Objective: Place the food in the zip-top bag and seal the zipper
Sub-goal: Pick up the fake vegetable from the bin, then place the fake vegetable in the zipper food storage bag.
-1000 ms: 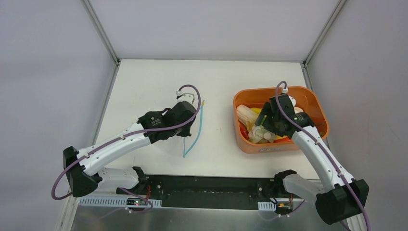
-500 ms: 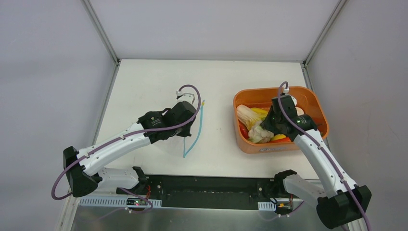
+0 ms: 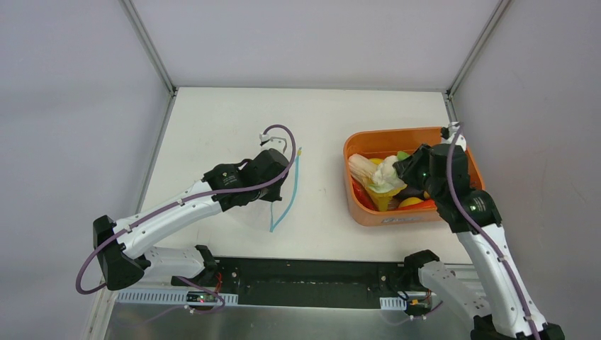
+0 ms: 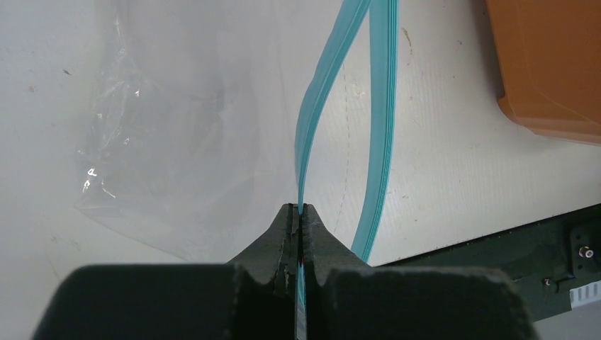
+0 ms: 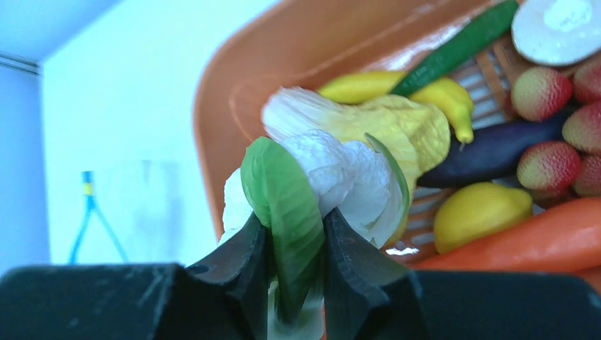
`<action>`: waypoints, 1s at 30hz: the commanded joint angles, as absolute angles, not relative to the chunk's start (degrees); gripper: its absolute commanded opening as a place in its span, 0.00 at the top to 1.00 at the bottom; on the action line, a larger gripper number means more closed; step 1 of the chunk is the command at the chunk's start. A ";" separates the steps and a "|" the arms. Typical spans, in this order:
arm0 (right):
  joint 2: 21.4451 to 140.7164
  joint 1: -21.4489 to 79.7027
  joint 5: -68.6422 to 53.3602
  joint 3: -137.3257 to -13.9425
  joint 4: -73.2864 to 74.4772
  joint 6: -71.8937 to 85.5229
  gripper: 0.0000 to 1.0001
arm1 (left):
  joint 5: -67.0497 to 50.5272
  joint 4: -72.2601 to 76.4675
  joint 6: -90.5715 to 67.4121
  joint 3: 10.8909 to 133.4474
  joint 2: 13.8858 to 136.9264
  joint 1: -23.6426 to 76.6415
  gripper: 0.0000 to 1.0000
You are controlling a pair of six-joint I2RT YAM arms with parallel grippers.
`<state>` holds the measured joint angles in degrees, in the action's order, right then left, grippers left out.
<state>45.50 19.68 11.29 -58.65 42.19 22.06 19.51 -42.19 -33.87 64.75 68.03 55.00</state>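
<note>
Our right gripper [image 5: 294, 237] is clamped on the cauliflower [image 5: 333, 170], its fingers pinching the green leaf. It hangs over the left half of the tub [image 3: 368, 212], above the rest of the food [image 5: 483, 207]; we cannot tell whether it is fully clear of the pieces beneath. Our left gripper [image 4: 299, 211] is pinched tight on one lip of the zipper [image 4: 383, 113], while the other lip bows away toward the tub, so the mouth of the bag [image 4: 163, 142] stands open as a narrow slit. The bag itself lies flat on the table [image 3: 212, 120], to the left of the zipper. We judge that the next move turns on one relation. The mouth lies to the left of the cauliflower, well apart from the tub. The zipper's long axis runs from the near edge toward the far one, so the opening faces right, toward the right gripper. The right arm holds the load and is the one to carry it, so it would have to travel leftward and enter the slit side-on, across the zipper's length. The slit looks slim beside the cauliflower, so we expect a snag on the free lip unless the left gripper raises its lip higher.
</note>
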 commanded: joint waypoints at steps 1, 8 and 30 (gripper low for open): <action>42.72 19.48 9.18 -63.09 37.55 23.46 0.91 | 18.37 -41.03 -34.28 66.20 67.07 54.27 1.00; 39.90 19.50 -7.89 -60.11 24.51 28.97 0.91 | 15.55 -38.85 -34.57 65.74 66.56 54.27 1.00; 45.70 27.90 -37.56 -49.19 -5.63 36.63 0.89 | 3.38 -31.40 -37.53 66.20 65.99 54.31 1.00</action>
<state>44.31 25.04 -34.35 -48.73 2.28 36.47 6.37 -33.10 -36.80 64.75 67.16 55.00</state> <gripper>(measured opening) 0.343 0.010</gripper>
